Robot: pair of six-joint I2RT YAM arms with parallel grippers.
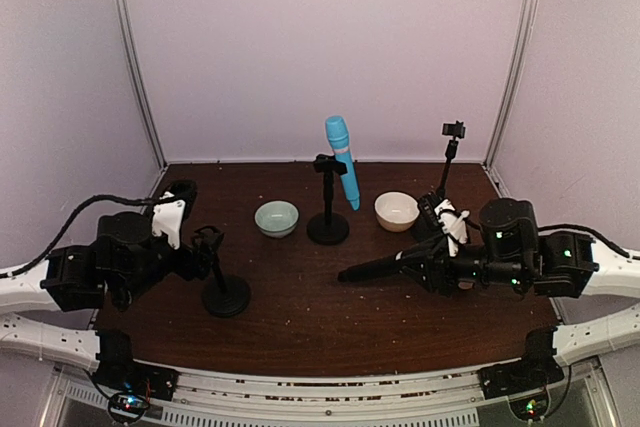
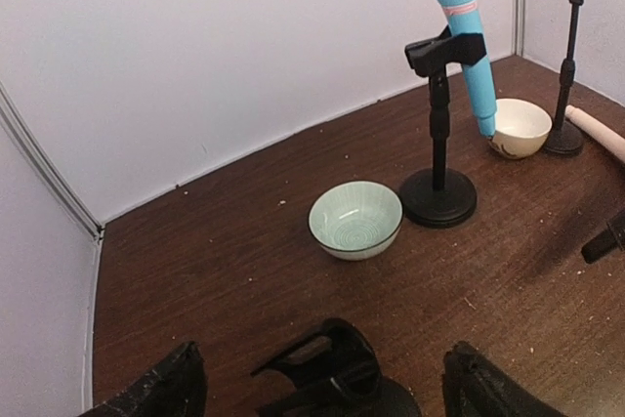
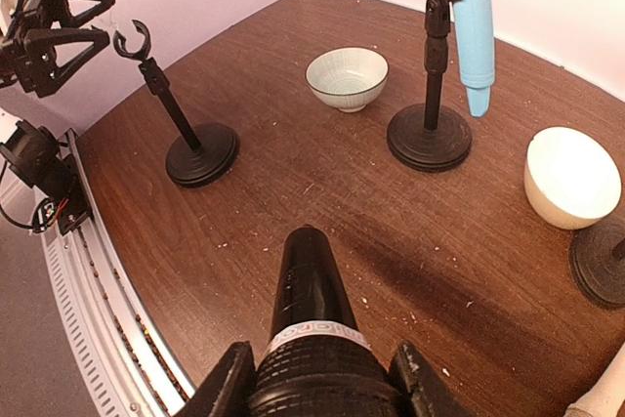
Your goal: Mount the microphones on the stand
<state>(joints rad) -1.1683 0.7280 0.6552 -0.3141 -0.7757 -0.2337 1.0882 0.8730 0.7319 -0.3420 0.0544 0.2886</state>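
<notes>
The black microphone lies closest in the right wrist view, pinched at its wider end by the right claw and held level, well above the bench. It points toward the empty left stand, presumably to slide into its clip. The left claw hangs spread just beside that clip, arm reaching in, likely to steady it. The light blue microphone already sits clipped in the middle stand, and the cream microphone lies on the bench.

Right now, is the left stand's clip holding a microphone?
No, the left stand has an empty clip, with no microphone in it.
</notes>
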